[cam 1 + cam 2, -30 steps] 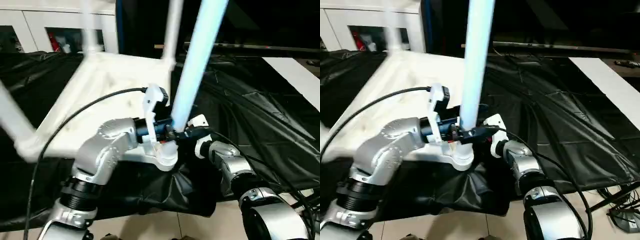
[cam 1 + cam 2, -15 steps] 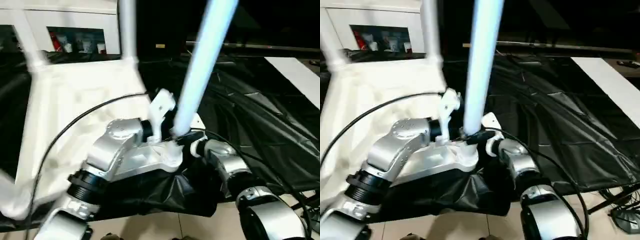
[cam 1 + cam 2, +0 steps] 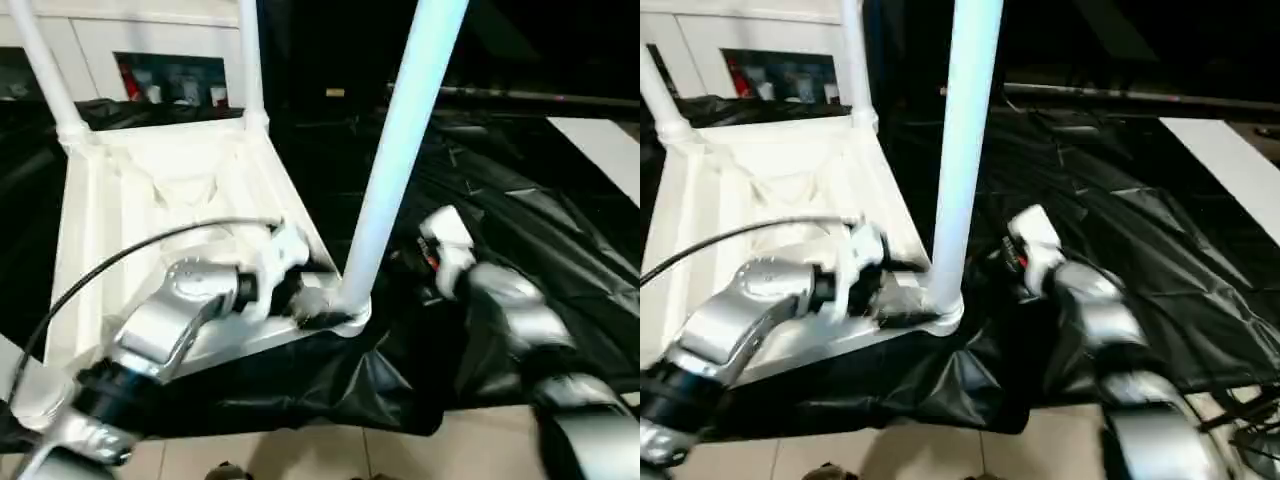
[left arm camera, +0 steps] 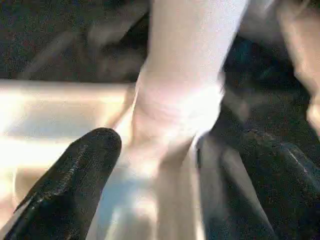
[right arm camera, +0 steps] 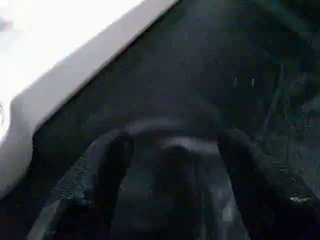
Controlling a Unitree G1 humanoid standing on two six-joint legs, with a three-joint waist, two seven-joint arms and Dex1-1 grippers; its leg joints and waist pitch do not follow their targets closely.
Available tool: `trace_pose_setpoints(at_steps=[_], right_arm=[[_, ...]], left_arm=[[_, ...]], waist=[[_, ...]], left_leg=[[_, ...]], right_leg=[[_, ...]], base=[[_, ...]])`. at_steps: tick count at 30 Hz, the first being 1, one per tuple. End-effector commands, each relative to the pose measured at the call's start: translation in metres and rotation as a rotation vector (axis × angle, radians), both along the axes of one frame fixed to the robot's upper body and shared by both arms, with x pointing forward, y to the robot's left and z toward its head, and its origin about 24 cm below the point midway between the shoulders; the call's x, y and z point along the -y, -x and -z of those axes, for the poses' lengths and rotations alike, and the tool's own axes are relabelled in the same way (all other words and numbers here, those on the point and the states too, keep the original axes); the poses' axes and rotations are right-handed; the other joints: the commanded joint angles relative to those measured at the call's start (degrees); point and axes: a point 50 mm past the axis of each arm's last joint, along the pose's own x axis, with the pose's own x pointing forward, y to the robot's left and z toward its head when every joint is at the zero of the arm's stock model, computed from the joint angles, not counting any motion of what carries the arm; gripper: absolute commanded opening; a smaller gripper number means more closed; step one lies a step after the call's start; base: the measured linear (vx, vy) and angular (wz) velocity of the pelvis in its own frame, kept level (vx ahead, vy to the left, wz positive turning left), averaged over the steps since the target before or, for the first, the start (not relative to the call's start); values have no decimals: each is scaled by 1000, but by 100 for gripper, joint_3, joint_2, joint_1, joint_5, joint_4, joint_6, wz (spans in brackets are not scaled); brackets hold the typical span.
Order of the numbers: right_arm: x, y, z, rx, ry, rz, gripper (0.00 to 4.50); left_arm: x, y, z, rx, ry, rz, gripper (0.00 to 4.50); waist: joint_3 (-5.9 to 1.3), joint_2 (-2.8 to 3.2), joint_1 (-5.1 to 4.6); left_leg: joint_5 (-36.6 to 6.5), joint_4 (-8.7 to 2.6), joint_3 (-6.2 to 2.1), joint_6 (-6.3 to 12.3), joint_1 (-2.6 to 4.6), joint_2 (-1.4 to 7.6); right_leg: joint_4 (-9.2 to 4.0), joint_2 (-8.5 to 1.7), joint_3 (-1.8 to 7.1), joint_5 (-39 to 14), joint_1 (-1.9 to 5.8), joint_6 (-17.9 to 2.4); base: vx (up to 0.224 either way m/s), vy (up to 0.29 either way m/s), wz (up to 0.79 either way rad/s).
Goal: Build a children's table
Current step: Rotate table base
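The white tabletop [image 3: 130, 200] lies upside down on the black cloth, ribbed underside up. A long white leg [image 3: 395, 150] stands upright in its near right corner socket [image 3: 345, 315]. Two more legs [image 3: 250, 60] [image 3: 35, 65] rise from the far corners. My left gripper [image 4: 177, 140] is open, one black finger [image 4: 75, 185] on each side of the near leg's base without closing on it. My right gripper [image 5: 175, 145] is open and holds nothing, hovering over the cloth a little to the right of that leg.
The black cloth-covered work table [image 3: 520, 180] stretches right and back. Its front edge drops to a tiled floor [image 3: 300, 460]. A white cabinet [image 3: 160, 40] stands behind, and a white panel [image 3: 605, 140] lies at the far right. A black cable [image 3: 130, 260] loops over my left forearm.
My right gripper has come off the near leg and drawn back to the right. My left gripper has dropped to the leg's base. The camera has shifted as well.
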Motion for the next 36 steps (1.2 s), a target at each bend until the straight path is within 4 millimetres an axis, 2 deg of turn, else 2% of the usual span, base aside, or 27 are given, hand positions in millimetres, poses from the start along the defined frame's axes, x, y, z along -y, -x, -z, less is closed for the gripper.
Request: trace_pose_setpoints(at_steps=[1, 2, 3, 4, 5, 8, 10, 12, 13, 18, 21, 22, 24, 26, 29, 32, 34, 36], right_arm=[[0, 0, -8, 12, 24, -35, 317], [0, 4, -9, 12, 23, -51, 317], [0, 6, -10, 12, 23, -57, 317], [0, 10, -11, 11, 20, -70, 317], [0, 12, -12, 11, 18, -74, 317], [-1, 19, -15, 12, -1, -94, 317], [-2, 23, -17, 8, -8, -109, 317], [-1, 28, -18, -2, -10, -113, 317], [0, 31, -18, -6, -8, -113, 317], [1, 38, -20, -16, -5, -109, 317], [-1, 40, -21, -18, -6, -109, 317], [-2, 41, -21, -21, -6, -111, 317], [-3, 42, -22, -26, -7, -117, 317], [-4, 44, -23, -29, -15, -124, 317], [-6, 49, -26, -47, -46, -166, 317], [-7, 52, -27, -65, -61, -196, 317], [-8, 57, -27, -102, -74, -247, 317], [-8, 59, -27, -121, -79, -265, 317]], left_arm=[[3, 2, 0, 8, -52, -1, 408], [1, 5, 0, 9, -78, -2, 408], [0, 7, 1, 10, -91, -1, 398], [-3, 10, 1, 13, -129, -6, 380], [-3, 10, 1, 15, -137, -8, 371], [-9, 12, 2, 21, -189, -32, 352], [-12, 14, 3, 13, -219, -47, 341], [-14, 17, 3, -9, -231, -64, 325], [-15, 19, 2, -32, -234, -72, 320], [-14, 27, -1, -73, -227, -56, 279], [-15, 26, 0, -68, -233, -66, 271], [-15, 25, 0, -67, -230, -73, 244], [-13, 24, -2, -62, -208, -79, 236], [-13, 23, -3, -56, -195, -85, 231], [-13, 23, -3, -58, -184, -84, 192], [-13, 23, -3, -59, -186, -84, 185], [-14, 23, -2, -60, -186, -85, 152], [-14, 23, -2, -59, -185, -87, 152]], waist=[[-409, 60, 5], [-407, 64, -4], [-402, 52, 9], [-398, 28, -18], [-401, 45, -4], [-397, 44, -9], [-385, 50, -20], [-376, 60, 5], [-376, 63, 16], [-367, 76, 23], [-371, 83, 18], [-370, 77, 14], [-375, 75, 17], [-382, 76, 20], [-381, 83, 22], [-389, 82, 25], [-387, 78, 22], [-387, 76, 30]], left_leg=[[-1649, -391, -10, -28, 77, 126], [-1614, -400, -18, -24, 57, 130], [-1621, -403, -20, -6, 65, 137], [-1612, -407, -22, 21, 48, 131], [-1602, -408, -26, 18, 61, 134], [-1579, -406, -20, 44, 56, 130], [-1701, -406, -25, 34, 58, 115], [-1774, -406, -23, 21, 89, 129], [-1815, -414, -31, 12, 82, 125], [-1871, -416, -40, -5, 88, 117], [-1886, -417, -51, -22, 74, 112], [-1898, -414, -49, -24, 72, 107], [-1874, -412, -52, -22, 74, 108], [-1828, -406, -49, -13, 71, 107], [-1840, -409, -52, -7, 67, 107], [-1790, -412, -54, 25, 59, 111], [-1805, -409, -53, 30, 60, 113], [-1784, -405, -50, 46, 62, 114]], right_leg=[[-459, -313, 295, -1905, 304, -977], [-456, -307, 289, -1898, 311, -992], [-457, -299, 290, -1894, 310, -947], [-458, -302, 285, -1950, 306, -939], [-459, -293, 285, -1952, 308, -920], [-466, -292, 289, -1963, 297, -892], [-495, -290, 275, -2251, 275, -795], [-522, -298, 285, -2359, 251, -759], [-528, -296, 277, -2451, 259, -723], [-556, -294, 269, -2551, 236, -695], [-558, -297, 262, -2567, 245, -651], [-562, -294, 261, -2584, 243, -636], [-562, -295, 261, -2576, 248, -609], [-562, -298, 263, -2524, 249, -619], [-558, -293, 258, -2491, 253, -615], [-541, -283, 260, -2342, 268, -642], [-541, -283, 257, -2333, 268, -663], [-544, -291, 265, -2344, 271, -652]], base=[[0, 0, 0], [0, 0, 0], [0, 0, 0], [0, 0, 0], [0, 0, 0], [0, 0, 0], [0, 0, 0], [0, 0, 0], [0, 0, 0], [0, 0, 0], [0, 0, 0], [0, 0, 0], [0, 0, 0], [0, 0, 0], [0, 0, 0], [0, 0, 0], [0, 0, 0], [0, 0, 0]])
